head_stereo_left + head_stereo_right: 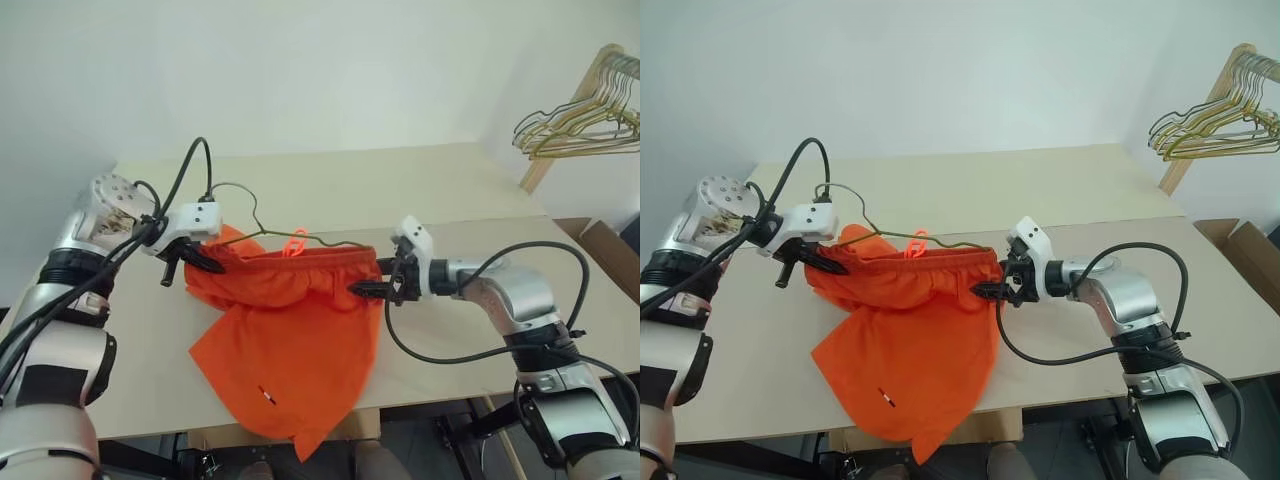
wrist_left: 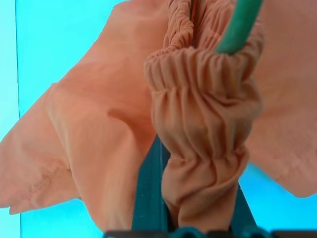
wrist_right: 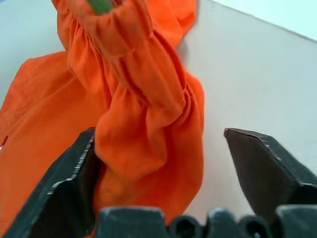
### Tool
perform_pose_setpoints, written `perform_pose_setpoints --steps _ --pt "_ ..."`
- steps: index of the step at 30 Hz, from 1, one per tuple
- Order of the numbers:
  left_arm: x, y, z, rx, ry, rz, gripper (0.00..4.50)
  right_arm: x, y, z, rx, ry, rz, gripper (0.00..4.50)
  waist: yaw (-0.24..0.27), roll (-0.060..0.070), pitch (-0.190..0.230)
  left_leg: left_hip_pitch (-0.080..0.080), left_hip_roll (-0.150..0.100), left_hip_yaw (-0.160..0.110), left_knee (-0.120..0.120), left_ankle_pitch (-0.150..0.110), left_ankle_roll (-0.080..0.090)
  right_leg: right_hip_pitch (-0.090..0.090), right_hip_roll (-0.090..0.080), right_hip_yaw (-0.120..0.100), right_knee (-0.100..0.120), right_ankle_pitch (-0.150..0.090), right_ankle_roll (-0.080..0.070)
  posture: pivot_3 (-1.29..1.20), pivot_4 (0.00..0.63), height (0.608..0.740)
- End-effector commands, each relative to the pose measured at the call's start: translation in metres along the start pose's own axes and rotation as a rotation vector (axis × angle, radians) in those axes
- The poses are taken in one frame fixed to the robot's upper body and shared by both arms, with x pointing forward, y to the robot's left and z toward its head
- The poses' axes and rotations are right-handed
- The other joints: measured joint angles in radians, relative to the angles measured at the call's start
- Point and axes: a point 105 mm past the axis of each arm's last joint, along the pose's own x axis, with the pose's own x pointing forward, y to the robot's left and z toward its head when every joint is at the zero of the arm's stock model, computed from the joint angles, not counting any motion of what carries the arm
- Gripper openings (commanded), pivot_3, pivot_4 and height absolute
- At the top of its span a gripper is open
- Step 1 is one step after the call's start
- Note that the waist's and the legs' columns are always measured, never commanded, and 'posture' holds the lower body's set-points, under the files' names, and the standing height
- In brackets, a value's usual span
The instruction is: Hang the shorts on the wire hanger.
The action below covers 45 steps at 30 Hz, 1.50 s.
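A pale beige table (image 1: 440,190) is set against a plain white wall (image 1: 300,70), and its top is evenly lit. To the right of the table, a wooden rail (image 1: 570,110) is leaned toward the wall, and a bunch of gold and green wire hangers (image 1: 585,125) is hung from it. A brown cardboard box (image 1: 610,255) is seen low beside the table's right edge.

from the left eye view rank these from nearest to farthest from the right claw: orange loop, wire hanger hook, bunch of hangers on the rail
From the right claw:
1. Orange loop, on the waistband, toward the left claw.
2. Wire hanger hook, beyond the loop, near the left claw.
3. Bunch of hangers, far off on the wooden rail.
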Motion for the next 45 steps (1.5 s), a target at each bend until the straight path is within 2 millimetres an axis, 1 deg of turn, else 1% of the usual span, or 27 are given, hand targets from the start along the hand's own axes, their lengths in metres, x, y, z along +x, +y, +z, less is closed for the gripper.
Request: perform_pose_setpoints --steps 1,5,6,7,9,15,19,22,24,30,33,39,42,45 --pt "-0.010 0.002 0.005 0.026 -0.014 0.027 0.00 -0.009 -0.001 0.011 -0.042 -0.030 0.010 2.85 0.004 0.000 0.000 0.000 0.000 0.000 0.000 0.000 0.000 0.000 0.000 0.000 0.000 0.000 0.000 -0.08 0.000 0.740" --pt "-0.009 0.000 0.000 0.019 -0.001 0.021 0.00 -0.020 0.000 0.011 -0.039 -0.046 0.030 1.46 0.008 0.000 0.000 0.001 0.000 0.000 0.000 0.000 0.000 0.000 0.000 0.000 0.000 0.000 0.000 -0.08 0.000 0.740" --pt "-0.009 0.000 -0.001 0.018 0.001 0.019 0.00 -0.022 0.000 0.011 -0.038 -0.046 0.033 1.01 0.008 0.000 0.000 0.001 0.000 0.000 0.000 0.000 0.000 0.000 0.000 0.000 0.000 0.000 0.000 -0.08 0.000 0.740" --pt "-0.008 -0.001 -0.002 0.017 0.006 0.016 0.00 -0.023 0.000 0.011 -0.038 -0.046 0.036 0.73 0.007 0.000 0.000 0.001 0.000 0.000 0.000 0.000 0.000 0.000 0.000 0.000 0.000 0.000 0.000 -0.08 0.000 0.740" --pt "-0.007 -0.003 -0.006 0.016 0.020 0.008 0.00 -0.027 0.001 0.010 -0.039 -0.042 0.042 0.02 0.007 0.000 0.000 0.001 0.000 0.000 0.000 0.000 0.000 0.000 0.000 0.000 0.000 0.000 0.000 -0.08 0.000 0.740" --pt "-0.006 -0.004 -0.011 0.020 0.046 0.001 0.00 -0.035 0.001 0.008 -0.038 -0.037 0.051 0.02 0.009 0.000 0.000 0.000 0.000 0.000 0.000 0.000 0.000 0.000 0.000 0.000 0.000 0.000 0.000 -0.09 0.000 0.740" --pt "-0.005 -0.008 -0.021 0.021 0.090 -0.016 0.00 -0.042 0.001 0.007 -0.037 -0.036 0.043 0.02 0.008 0.000 0.000 0.000 0.000 0.000 0.000 0.000 0.000 0.000 0.000 0.000 0.000 0.000 0.000 -0.11 0.000 0.740" --pt "-0.004 -0.012 -0.034 0.037 0.156 -0.032 0.00 -0.051 -0.003 0.003 -0.024 -0.029 0.018 0.02 0.007 0.000 0.000 0.001 0.000 0.001 0.000 0.000 0.000 0.000 0.000 0.000 0.000 0.000 0.000 -0.12 0.000 0.740" --pt "-0.004 -0.013 -0.038 0.045 0.182 -0.035 0.00 -0.054 -0.003 0.000 -0.019 -0.025 0.011 0.02 0.007 0.000 0.000 0.001 0.000 0.001 0.000 0.000 0.000 0.000 0.000 0.000 0.000 0.000 0.000 -0.12 0.000 0.740" --pt "-0.006 -0.014 -0.048 0.049 0.237 -0.035 0.00 -0.057 -0.001 -0.004 -0.008 -0.024 0.011 0.02 0.006 0.000 0.000 0.001 0.000 0.001 0.000 0.000 0.000 0.000 0.000 0.000 0.000 0.000 0.000 -0.12 0.000 0.740" --pt "-0.006 -0.015 -0.049 0.051 0.246 -0.039 0.00 -0.058 -0.002 -0.002 -0.009 -0.029 0.013 0.02 0.006 0.000 0.000 0.000 0.000 0.001 0.000 0.000 0.000 0.000 0.000 0.000 0.000 0.000 0.000 -0.12 0.000 0.740" --pt "-0.005 -0.011 -0.061 0.074 0.339 -0.004 0.00 -0.059 -0.003 0.002 -0.007 -0.047 0.015 0.02 0.006 0.000 0.000 0.001 0.000 0.001 0.000 0.000 0.000 0.000 0.000 0.000 0.000 0.000 0.000 -0.12 0.000 0.740" --pt "-0.001 -0.005 -0.061 0.079 0.350 0.031 0.00 -0.060 -0.002 0.002 -0.009 -0.052 0.019 0.02 0.005 0.000 0.000 0.001 0.000 0.001 0.000 0.000 0.000 0.000 0.000 0.000 0.000 0.000 0.000 -0.13 0.000 0.740" --pt "0.005 0.000 -0.051 0.064 0.306 0.048 0.00 -0.060 0.000 0.004 -0.020 -0.066 0.028 0.02 0.005 0.000 0.000 0.000 0.000 0.000 0.000 0.000 0.000 0.000 0.000 0.000 0.000 0.000 0.000 -0.13 0.000 0.740"
